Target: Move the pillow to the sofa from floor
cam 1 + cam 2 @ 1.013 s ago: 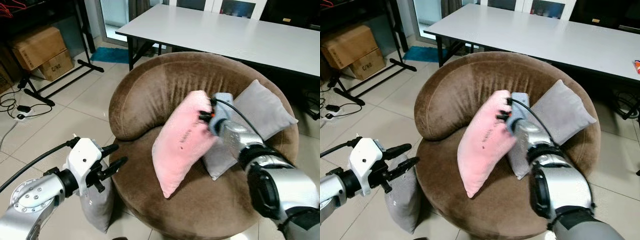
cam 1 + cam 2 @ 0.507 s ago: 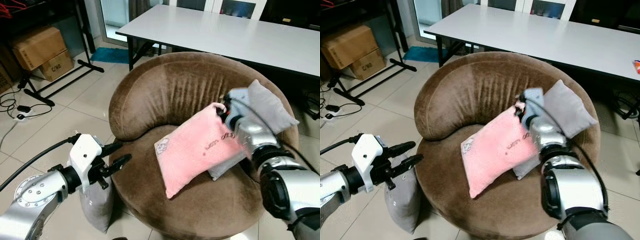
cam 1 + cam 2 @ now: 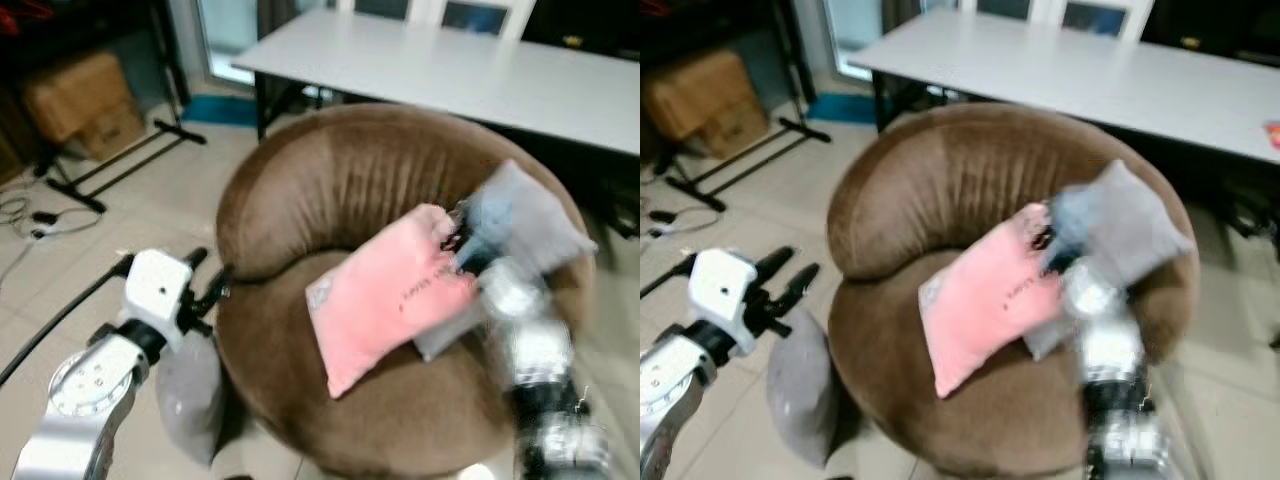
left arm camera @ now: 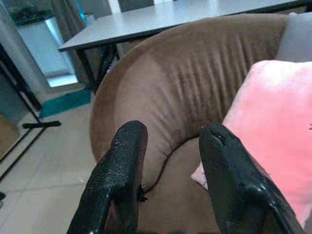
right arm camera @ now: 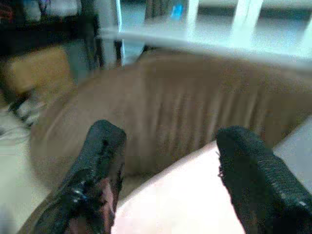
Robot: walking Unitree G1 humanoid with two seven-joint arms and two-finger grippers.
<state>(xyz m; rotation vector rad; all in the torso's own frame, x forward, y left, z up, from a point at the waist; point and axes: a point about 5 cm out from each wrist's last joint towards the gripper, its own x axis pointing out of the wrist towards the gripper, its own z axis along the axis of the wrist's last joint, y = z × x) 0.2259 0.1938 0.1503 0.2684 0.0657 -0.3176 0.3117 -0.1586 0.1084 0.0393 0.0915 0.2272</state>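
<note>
The pink pillow (image 3: 385, 295) lies tilted on the seat of the round brown sofa (image 3: 330, 175), its upper end resting against a grey pillow (image 3: 530, 215). My right gripper (image 3: 455, 235), blurred, hovers at the pink pillow's top right corner; the right wrist view shows it open (image 5: 168, 146), with the pink pillow (image 5: 190, 195) just below the fingers. By the sofa's left rim my left gripper (image 3: 205, 275) is open and holds nothing. Under it, a second grey pillow (image 3: 185, 395) leans against the sofa's base on the floor.
A long white table (image 3: 450, 70) stands close behind the sofa. Cardboard boxes (image 3: 80, 100) and a black stand's legs (image 3: 110, 160) are at the far left, with cables on the tiled floor (image 3: 20, 215).
The pink pillow went from upright to lying tilted on the seat. My right gripper let go of its corner and drew back a little. The picture is now blurred.
</note>
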